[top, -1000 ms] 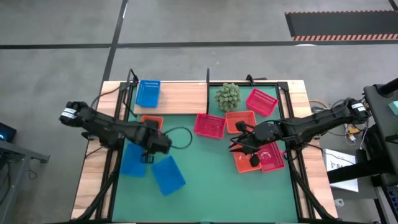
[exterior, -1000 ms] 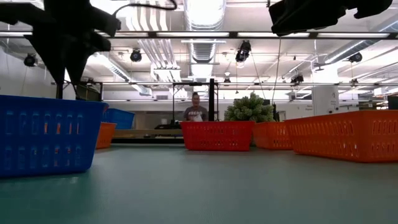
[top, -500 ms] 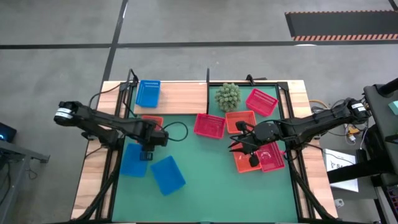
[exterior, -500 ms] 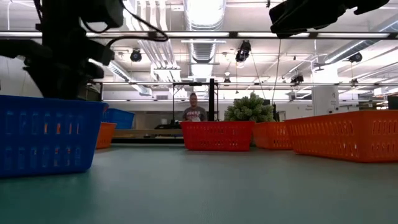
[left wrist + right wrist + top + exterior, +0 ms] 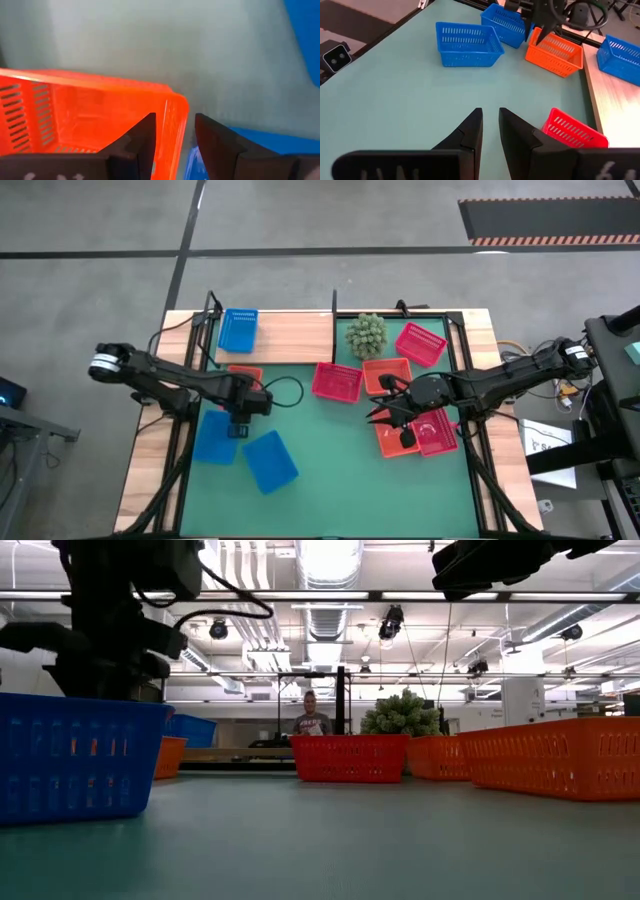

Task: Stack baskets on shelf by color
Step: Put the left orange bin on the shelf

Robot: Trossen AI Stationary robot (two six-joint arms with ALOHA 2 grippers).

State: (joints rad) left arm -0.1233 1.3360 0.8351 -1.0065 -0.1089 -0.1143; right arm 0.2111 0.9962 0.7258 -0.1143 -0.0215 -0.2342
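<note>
My left gripper (image 5: 243,393) is open over an orange basket (image 5: 243,374) just in front of the shelf (image 5: 290,338). In the left wrist view its fingers (image 5: 142,137) stand on either side of that basket's wall (image 5: 175,117) near a corner, one inside and one outside; I cannot tell whether they touch it. One blue basket (image 5: 238,330) rests on the shelf. Two more blue baskets (image 5: 214,438) (image 5: 270,462) lie on the green mat. My right gripper (image 5: 384,406) hovers open by a narrow gap (image 5: 491,117) between orange baskets (image 5: 387,373) (image 5: 390,442) and red-pink ones (image 5: 337,382) (image 5: 438,432).
A spiky green ball plant (image 5: 366,335) stands at the shelf's right end, with another red-pink basket (image 5: 421,343) beside it. A black post (image 5: 333,305) rises at the far edge. Bare green mat (image 5: 340,470) lies toward the near edge. A person (image 5: 313,720) stands far behind the table.
My left gripper has moved a little toward the table's far left and come down over the orange basket's near corner, dropping behind the blue basket in the low view. The baskets have stayed in place.
</note>
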